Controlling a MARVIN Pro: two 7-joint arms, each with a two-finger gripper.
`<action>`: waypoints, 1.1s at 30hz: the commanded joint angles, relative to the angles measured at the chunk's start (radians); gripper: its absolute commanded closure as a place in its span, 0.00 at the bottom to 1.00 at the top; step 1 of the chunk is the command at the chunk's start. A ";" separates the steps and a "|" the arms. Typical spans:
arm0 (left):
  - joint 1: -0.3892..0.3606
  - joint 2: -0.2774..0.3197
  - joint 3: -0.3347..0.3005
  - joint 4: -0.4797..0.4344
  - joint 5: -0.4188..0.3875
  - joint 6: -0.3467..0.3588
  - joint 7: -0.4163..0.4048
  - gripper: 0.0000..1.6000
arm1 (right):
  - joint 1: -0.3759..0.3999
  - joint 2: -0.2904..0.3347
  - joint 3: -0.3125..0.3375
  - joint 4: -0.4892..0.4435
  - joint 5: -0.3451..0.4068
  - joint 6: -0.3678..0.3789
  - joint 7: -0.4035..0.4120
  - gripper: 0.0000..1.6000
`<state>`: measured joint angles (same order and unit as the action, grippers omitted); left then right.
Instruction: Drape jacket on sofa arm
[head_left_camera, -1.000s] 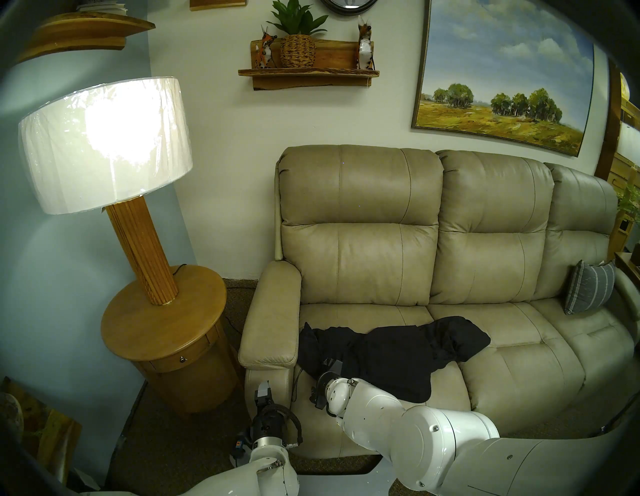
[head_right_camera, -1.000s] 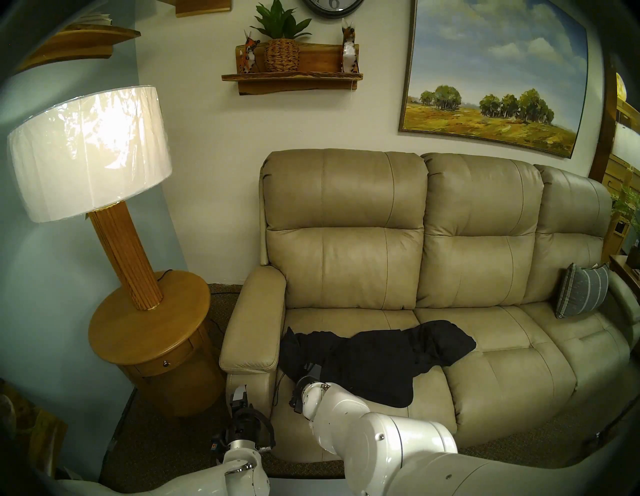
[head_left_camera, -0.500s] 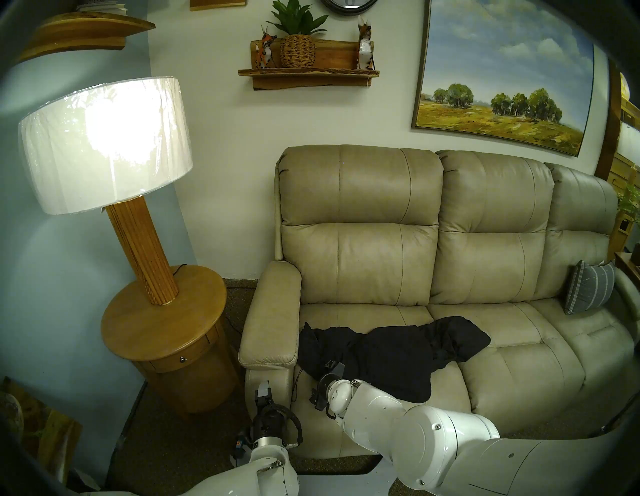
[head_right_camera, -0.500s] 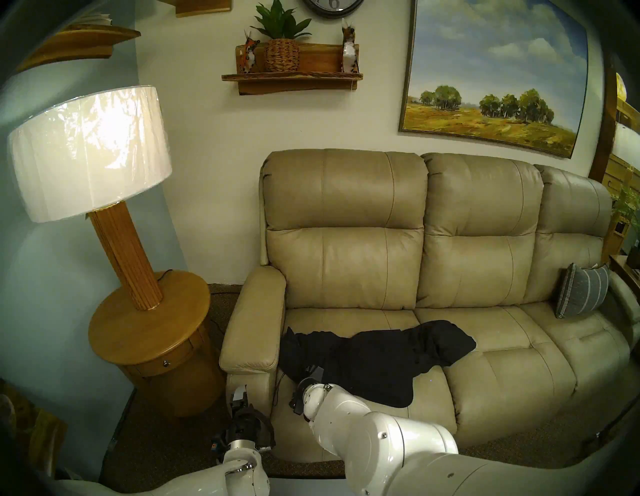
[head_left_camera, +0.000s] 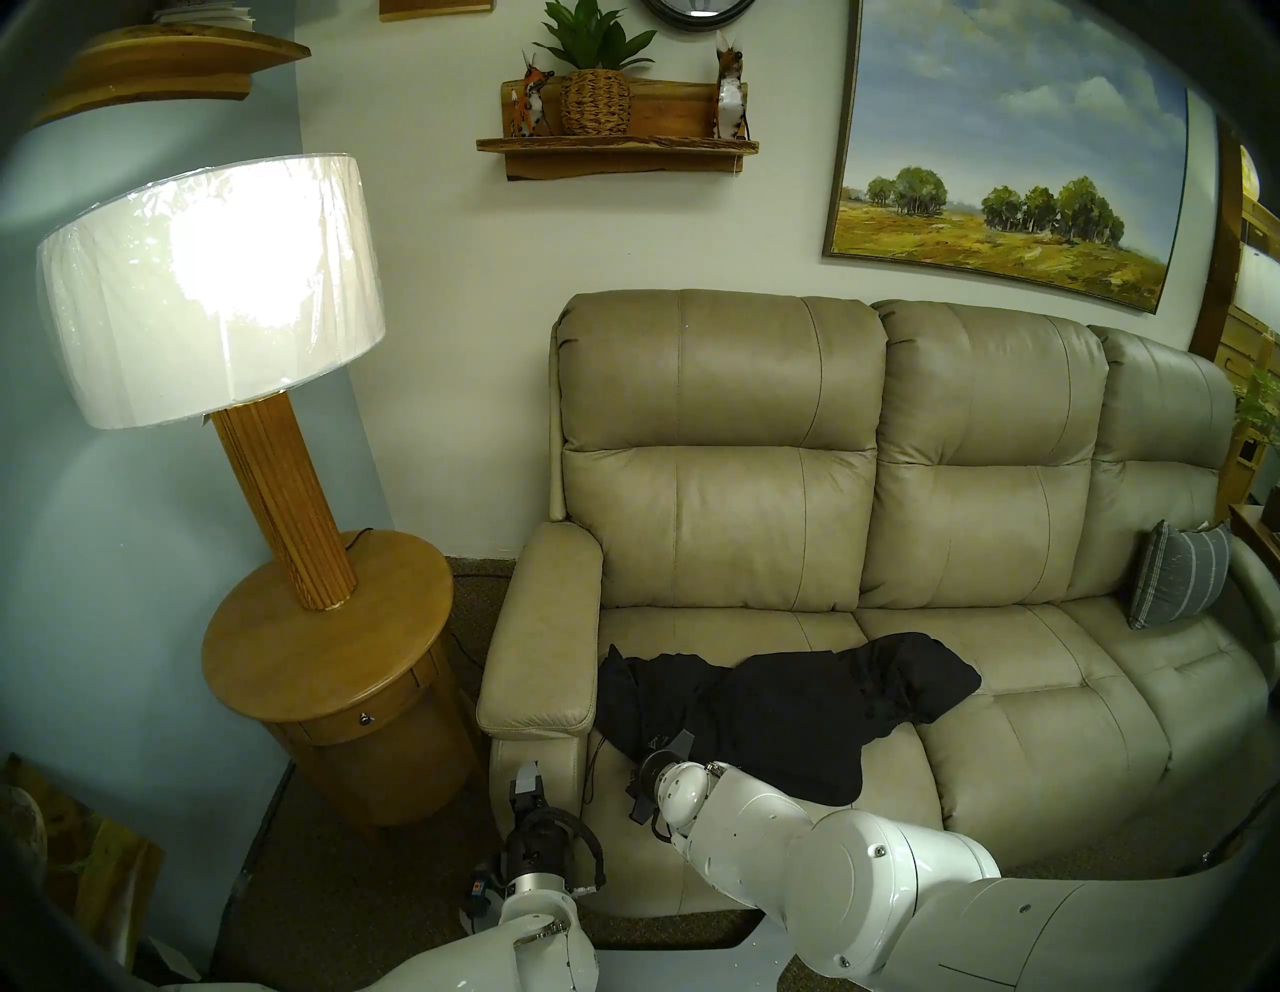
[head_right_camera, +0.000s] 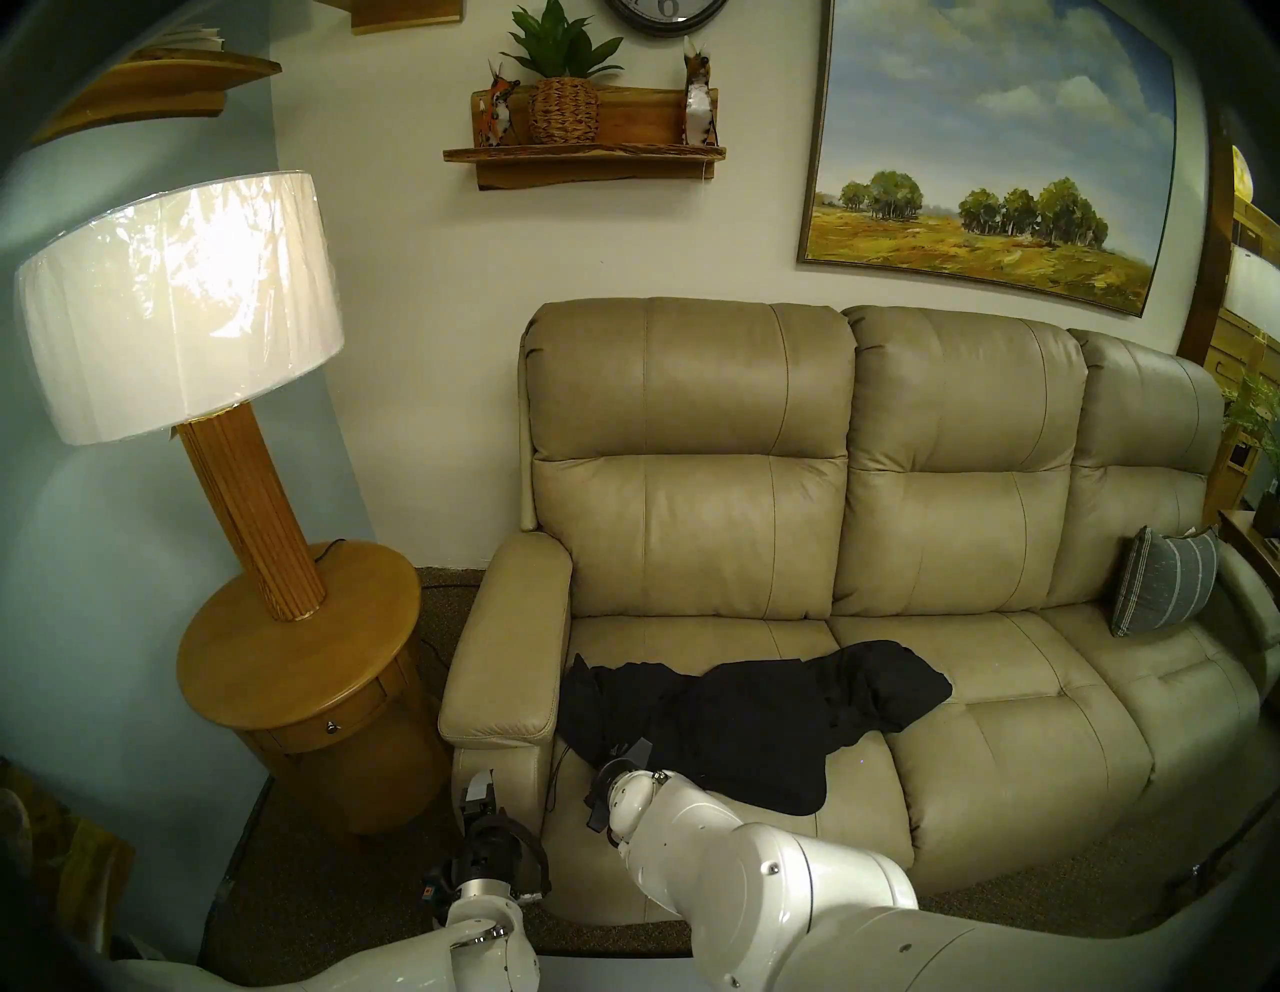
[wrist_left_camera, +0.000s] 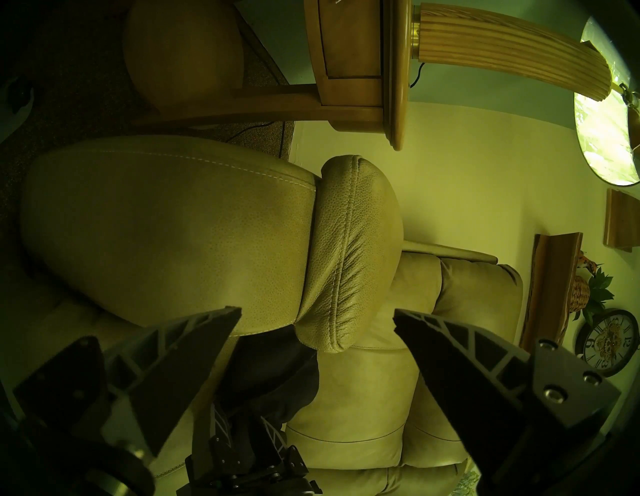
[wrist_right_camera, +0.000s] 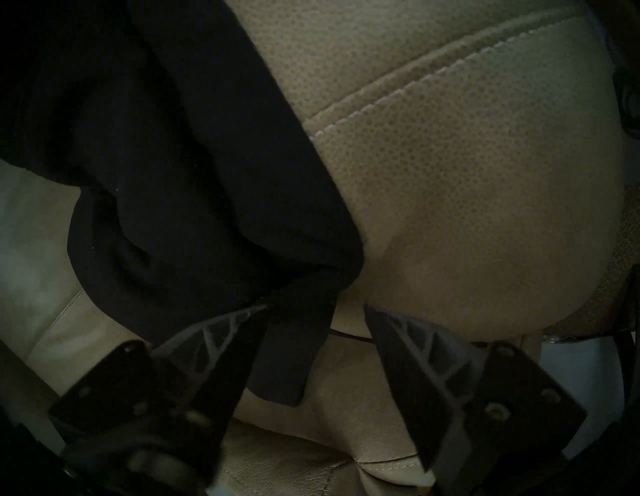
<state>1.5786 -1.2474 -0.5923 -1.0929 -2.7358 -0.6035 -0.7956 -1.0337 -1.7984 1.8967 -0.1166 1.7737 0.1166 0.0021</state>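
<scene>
1. The black jacket (head_left_camera: 776, 713) lies crumpled across the sofa seat (head_left_camera: 1025, 748), its left end against the inner side of the sofa arm (head_left_camera: 544, 644).
2. The right gripper (wrist_right_camera: 315, 311) sits at the jacket's near left edge, fingers parted around a fold of cloth, not yet pinching it.
3. The left gripper (wrist_left_camera: 317, 313) hangs before the sofa arm's front end, fingers spread wide and empty.

The sofa seat (head_left_camera: 762, 831) carries the black jacket (head_left_camera: 783, 720), spread ahead of the right gripper (wrist_right_camera: 315, 311); a striped cushion (head_left_camera: 1177, 582) rests far right.
</scene>
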 joint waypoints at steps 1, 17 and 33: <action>0.002 -0.001 0.000 -0.006 0.002 0.001 -0.005 0.00 | 0.012 -0.014 -0.001 -0.004 -0.002 -0.006 0.000 1.00; 0.003 -0.002 -0.001 -0.007 0.005 0.001 -0.006 0.00 | 0.031 -0.034 -0.120 -0.016 -0.124 0.075 -0.004 1.00; 0.004 -0.003 -0.004 -0.007 0.008 0.001 -0.005 0.00 | 0.106 -0.074 -0.267 -0.059 -0.281 0.179 0.026 1.00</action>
<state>1.5801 -1.2489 -0.5963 -1.0927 -2.7295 -0.6034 -0.7945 -0.9867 -1.8341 1.6865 -0.1447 1.5418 0.2427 0.0102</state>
